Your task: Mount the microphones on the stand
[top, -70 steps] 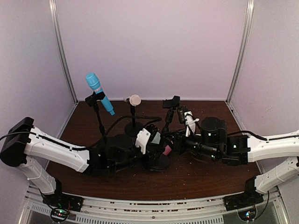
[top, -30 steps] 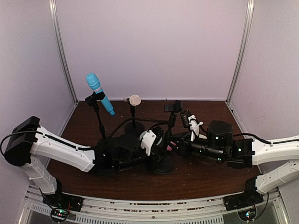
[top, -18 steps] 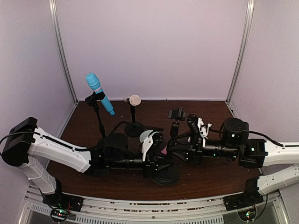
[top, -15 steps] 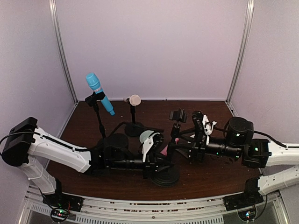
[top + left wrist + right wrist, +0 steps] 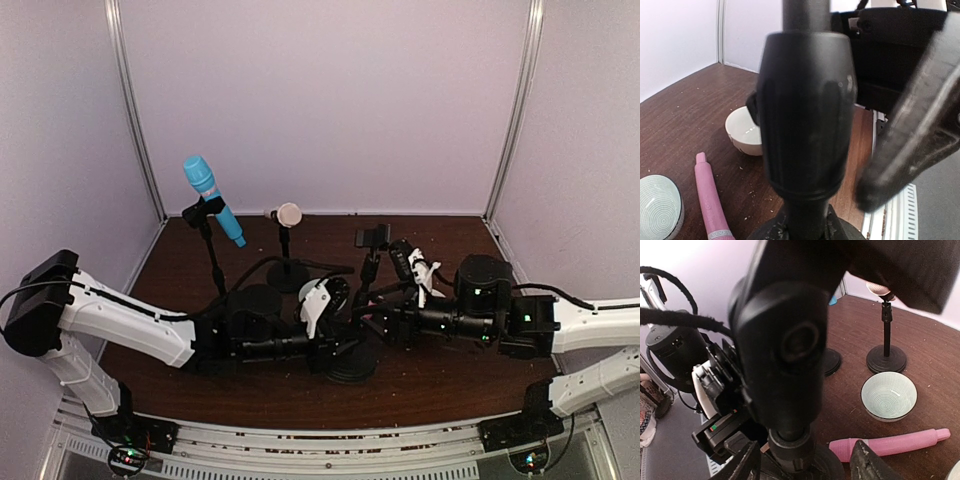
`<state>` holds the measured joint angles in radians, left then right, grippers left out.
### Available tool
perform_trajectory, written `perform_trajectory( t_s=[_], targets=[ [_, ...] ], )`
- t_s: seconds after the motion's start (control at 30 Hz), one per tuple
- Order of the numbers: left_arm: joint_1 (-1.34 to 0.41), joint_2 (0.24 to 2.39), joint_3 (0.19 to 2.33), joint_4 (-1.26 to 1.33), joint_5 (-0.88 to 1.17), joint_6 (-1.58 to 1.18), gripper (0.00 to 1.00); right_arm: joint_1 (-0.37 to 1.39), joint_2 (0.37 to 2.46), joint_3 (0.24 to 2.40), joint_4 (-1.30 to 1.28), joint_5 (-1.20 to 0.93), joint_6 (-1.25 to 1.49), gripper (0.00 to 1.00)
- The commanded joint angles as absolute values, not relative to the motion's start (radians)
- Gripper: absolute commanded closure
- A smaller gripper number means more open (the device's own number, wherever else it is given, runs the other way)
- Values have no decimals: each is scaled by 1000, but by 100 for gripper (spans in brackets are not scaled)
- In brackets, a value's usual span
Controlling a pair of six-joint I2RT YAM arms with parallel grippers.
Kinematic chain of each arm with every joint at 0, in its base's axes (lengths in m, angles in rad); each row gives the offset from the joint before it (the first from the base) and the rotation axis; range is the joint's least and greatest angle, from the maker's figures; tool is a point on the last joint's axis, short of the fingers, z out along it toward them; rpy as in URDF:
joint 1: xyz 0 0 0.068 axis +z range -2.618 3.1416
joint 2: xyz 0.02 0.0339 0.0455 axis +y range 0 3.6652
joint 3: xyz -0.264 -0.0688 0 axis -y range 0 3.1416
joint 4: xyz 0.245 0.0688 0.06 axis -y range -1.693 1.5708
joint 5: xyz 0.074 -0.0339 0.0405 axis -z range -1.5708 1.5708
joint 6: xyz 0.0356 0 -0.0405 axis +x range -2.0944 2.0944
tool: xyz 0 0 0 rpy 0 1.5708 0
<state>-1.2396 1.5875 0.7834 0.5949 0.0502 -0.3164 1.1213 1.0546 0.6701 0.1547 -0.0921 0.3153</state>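
The pink microphone point(image 5: 890, 442) lay flat on the desk point(image 5: 450, 240), not on any stand, its thicker end close to the round base of the third stand point(image 5: 352, 362) and its slim tail pointing away from it. That stand's clip point(image 5: 373, 237) held nothing. My left hand point(image 5: 340, 335) was clamped on the stand's black post low down; in my left wrist view the ribbed collar of the post filled the middle, with one finger point(image 5: 910, 140) pressed in beside it. My right hand point(image 5: 806, 452) had its fingers spread wide on either side of the same post, with a gap on each side, gripping nothing. A pale patterned bowl point(image 5: 889, 395) sat just beyond the pink microphone, and a white bowl point(image 5: 745, 132) stood near its slim end. Farther back, the sky-blue microphone point(image 5: 212, 200) sat tilted in the clip of the tall stand point(image 5: 212, 262), and the cream microphone point(image 5: 288, 214) sat on the short stand point(image 5: 286, 270).
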Motion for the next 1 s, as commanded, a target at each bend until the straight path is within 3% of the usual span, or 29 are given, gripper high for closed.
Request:
perform_trajectory(
  t_s=[0.0,0.2,0.4,0.5,0.57,0.63,0.73,0.97],
  targets=[
    [-1243,1549,824,660,2,-323,100,1127,1086,719,205,-62,372,47],
    [-1244,1537,806,660,-18,-331,100,1126,1090,710,213,-13,406,59],
    [-1244,1542,792,697,0,-333,100,1126,1082,678,232,12,374,84],
    [-1242,1534,777,747,76,-315,100,1126,1077,663,241,-83,265,89],
    [-1234,1533,765,802,218,-302,100,1127,1064,650,223,-191,139,85],
    [-1229,1532,761,831,303,-307,100,1114,1044,653,153,-117,104,77],
    [-1229,1524,748,843,309,-316,100,1057,981,634,100,3,148,54],
    [-1229,1558,744,883,279,-344,100,909,860,554,143,-86,271,43]
  ],
)
